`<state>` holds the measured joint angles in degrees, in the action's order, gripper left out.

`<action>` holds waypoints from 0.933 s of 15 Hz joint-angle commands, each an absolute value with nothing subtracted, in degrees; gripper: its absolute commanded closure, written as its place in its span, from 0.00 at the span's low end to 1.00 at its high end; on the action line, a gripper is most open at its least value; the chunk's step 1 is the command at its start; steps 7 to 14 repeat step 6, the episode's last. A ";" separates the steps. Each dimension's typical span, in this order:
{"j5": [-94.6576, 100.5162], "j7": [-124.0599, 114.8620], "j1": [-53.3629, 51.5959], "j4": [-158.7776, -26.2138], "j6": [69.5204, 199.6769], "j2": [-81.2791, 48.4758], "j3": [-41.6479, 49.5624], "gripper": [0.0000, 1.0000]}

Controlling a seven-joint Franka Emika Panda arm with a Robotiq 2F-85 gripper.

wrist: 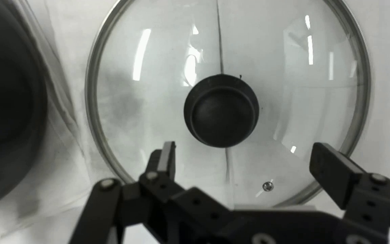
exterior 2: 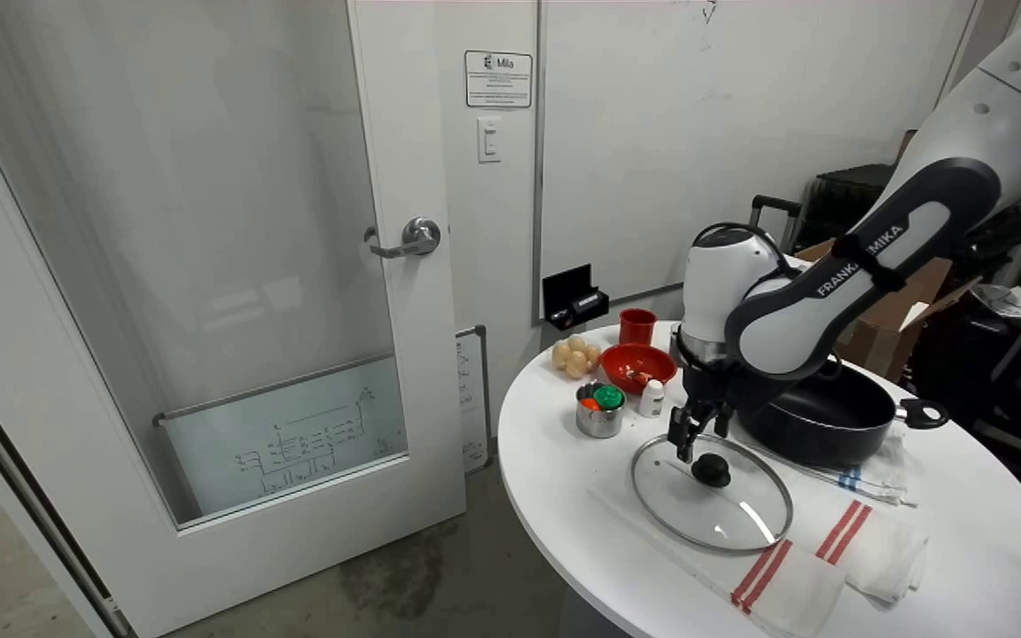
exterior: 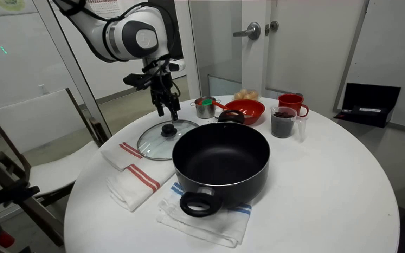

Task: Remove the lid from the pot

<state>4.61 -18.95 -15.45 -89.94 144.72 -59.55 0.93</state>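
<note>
While lid (exterior 2: 713, 498) lies beside pot (exterior: 221, 161) | end effector (wrist: 244, 152) over lid — jaws apart

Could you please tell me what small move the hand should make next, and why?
Most likely, the hand should rise straight up, away from the round, metal-rimmed glass lid. The lid already lies beside the wide black pot, which stands uncovered, so removal looks done; the hand is open and not gripping the lid's round black knob, so nothing seems to need releasing.
</note>
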 commanded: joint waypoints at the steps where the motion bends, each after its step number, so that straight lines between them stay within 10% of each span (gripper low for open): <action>1: 3.79 -17.78 -15.68 -96.79 147.73 -53.30 0.33 0.00; 14: 3.39 -17.15 -15.28 -103.60 149.92 -46.97 -1.25 0.00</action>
